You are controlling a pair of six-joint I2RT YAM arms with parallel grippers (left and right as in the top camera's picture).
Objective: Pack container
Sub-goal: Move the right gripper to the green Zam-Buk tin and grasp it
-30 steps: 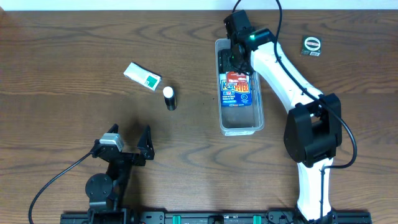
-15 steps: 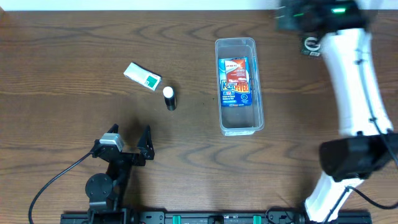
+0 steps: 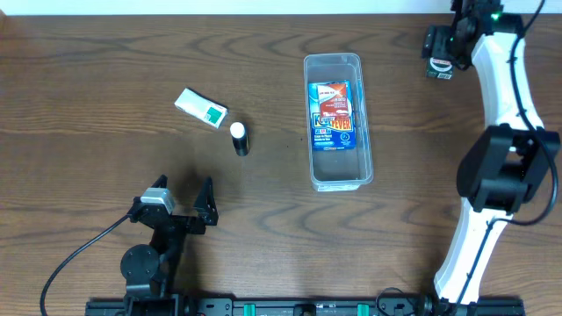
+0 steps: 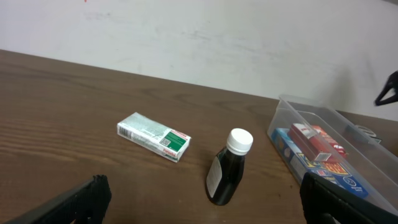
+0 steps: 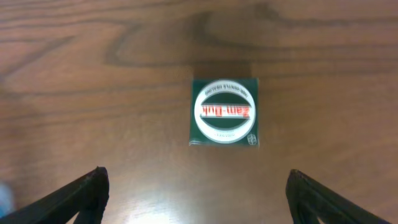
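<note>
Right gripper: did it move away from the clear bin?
Yes. In the overhead view the right gripper left the far end of the container and swung right. It is now open above the small green box.

A robotics lab bench, by the look of it: a wood-grain worktop (image 3: 88,105) against a bare white wall (image 4: 186,37); two cabled robot arms, left arm (image 3: 154,237) and right arm (image 3: 500,79), mounted on a black rail (image 3: 219,307) at its near edge.

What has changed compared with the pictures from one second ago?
The right tool left the container and swung right; it now hangs open over the green box. The container with its blue packet, the white box, the bottle and the left tool did not move.
</note>
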